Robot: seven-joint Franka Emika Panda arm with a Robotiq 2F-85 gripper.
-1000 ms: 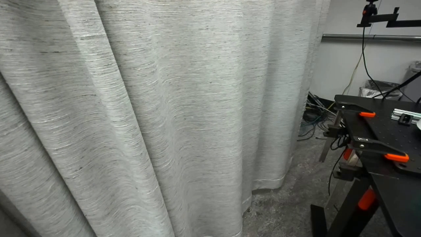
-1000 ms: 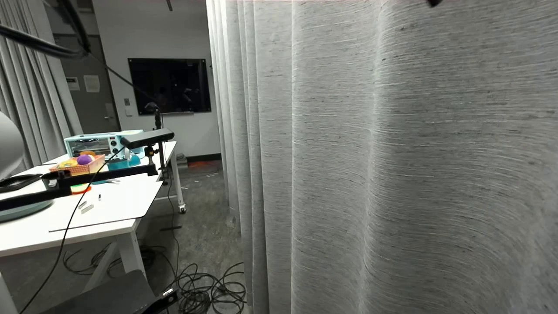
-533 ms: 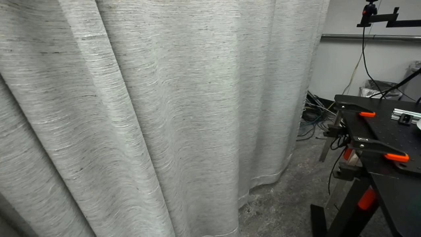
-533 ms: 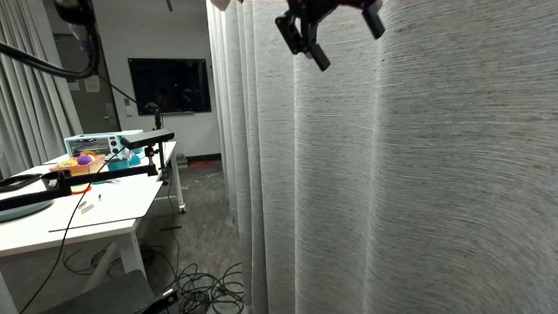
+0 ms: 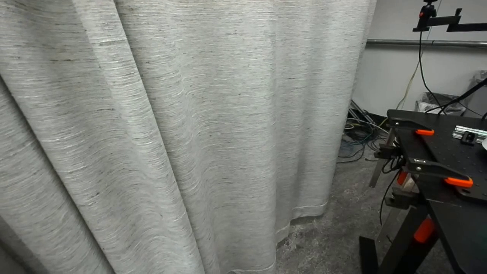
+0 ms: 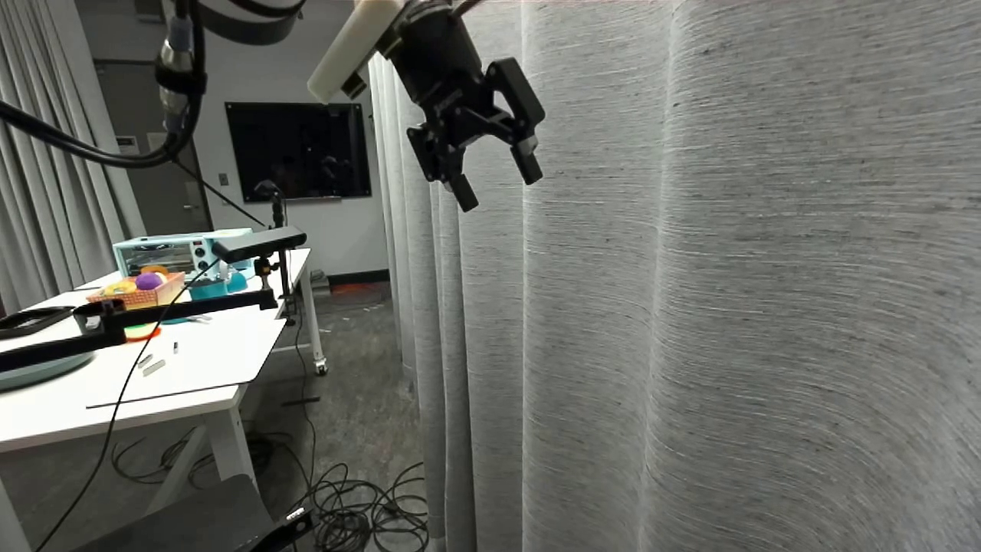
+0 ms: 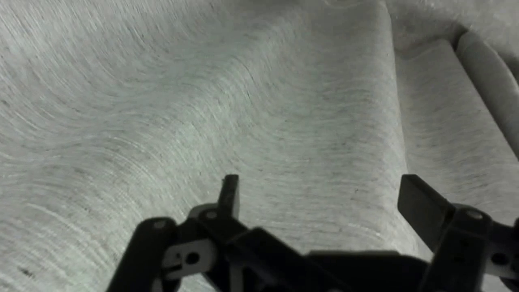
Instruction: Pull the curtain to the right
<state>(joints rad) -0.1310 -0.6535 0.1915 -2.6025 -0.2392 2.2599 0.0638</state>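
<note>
Fingers [image 6: 464,193] now lower, curtain [image 6: 736,291] contact unclear

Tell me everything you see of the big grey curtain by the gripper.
The curtain hangs in deep vertical folds, its top out of frame. It looks woven, light grey, with fine horizontal streaks and darker flecks; a hem edges its bottom. The gripper is open before it, holding none of it; whether they touch is unclear.

a white table [image 6: 222,360] bears a basket [image 6: 159,295] and, it seems, a light blue toaster oven [image 6: 178,256].
</note>
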